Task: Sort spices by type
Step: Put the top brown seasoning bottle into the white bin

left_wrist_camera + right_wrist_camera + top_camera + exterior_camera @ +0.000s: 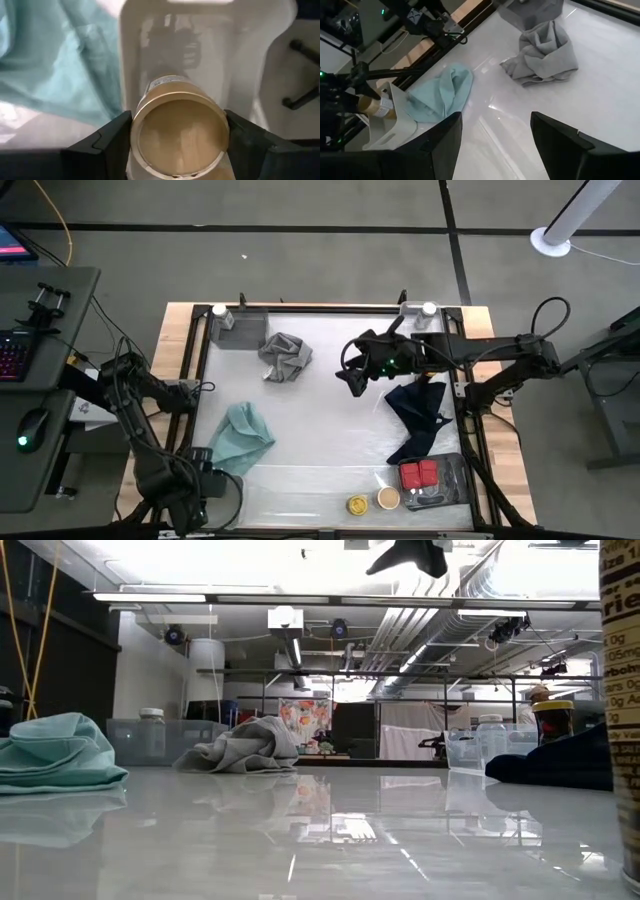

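My left gripper [177,137], at the table's near left corner [205,468], is shut on a small round spice jar with a tan lid [177,130], over a white bin [210,60]. My right gripper [495,135] hangs open and empty above the table's middle [352,383]. At the near right, two red tins [418,474] lie in a clear tray [452,480], with a yellow-lidded jar [357,505] and a tan-lidded jar [388,498] standing on the table beside it. My left gripper pinches the jar's tan lid end [137,125] between its two fingers [112,137], one on each side of the round rim. The fingers point down from above. The jar hangs below them, inside the white bin, its labelled body pointing down.
A teal cloth [240,438] lies next to the left gripper, a grey cloth [285,358] at the far middle and a navy cloth [420,415] under the right arm. White-lidded jars [219,311] [430,309] stand at the far corners, by a clear tray [238,332].
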You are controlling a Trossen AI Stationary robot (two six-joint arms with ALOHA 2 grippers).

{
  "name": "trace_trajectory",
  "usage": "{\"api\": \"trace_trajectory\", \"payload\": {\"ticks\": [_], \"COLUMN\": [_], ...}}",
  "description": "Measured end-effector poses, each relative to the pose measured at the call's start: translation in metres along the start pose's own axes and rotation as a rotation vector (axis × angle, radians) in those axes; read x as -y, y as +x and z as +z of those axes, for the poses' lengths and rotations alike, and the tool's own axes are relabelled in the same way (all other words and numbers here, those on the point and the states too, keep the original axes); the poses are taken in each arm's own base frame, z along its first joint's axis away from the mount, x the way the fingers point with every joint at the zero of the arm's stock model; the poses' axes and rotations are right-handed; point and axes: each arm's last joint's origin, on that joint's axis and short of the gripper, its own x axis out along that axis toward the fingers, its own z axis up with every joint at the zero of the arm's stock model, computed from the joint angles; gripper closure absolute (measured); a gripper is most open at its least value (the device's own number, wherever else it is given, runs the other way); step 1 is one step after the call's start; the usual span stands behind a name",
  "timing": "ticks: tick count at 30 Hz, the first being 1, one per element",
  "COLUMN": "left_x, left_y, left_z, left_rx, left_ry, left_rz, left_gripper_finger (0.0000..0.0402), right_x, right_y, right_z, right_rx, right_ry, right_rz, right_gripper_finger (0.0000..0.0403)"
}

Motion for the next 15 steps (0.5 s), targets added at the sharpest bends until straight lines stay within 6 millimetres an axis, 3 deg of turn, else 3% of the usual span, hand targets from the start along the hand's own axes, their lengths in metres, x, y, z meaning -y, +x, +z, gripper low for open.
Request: {"api": "trace_trajectory", "payload": {"ticks": [7, 15], "left_x": [0.0041, 0.0039], "left_y": [-0.0004, -0.0004], "left_z": [0.0025, 0.0026], "left_rx": [0.025, 0.026], "left_ry": [-0.075, -0.155], "left_rz": [-0.043, -0.041], "left_gripper_finger": [0.0166, 0.0135], "right_x": [0.0008, 0.0021], "right_y": [0.0001, 0.0], "right_z": [-0.0004, -0.0021], "right_rx": [-0.006, -0.025], "right_ry": [-0.037, -0.065], "right_rz": [-0.005, -0.017], "right_gripper_finger": [0.0169, 0.0169]}}
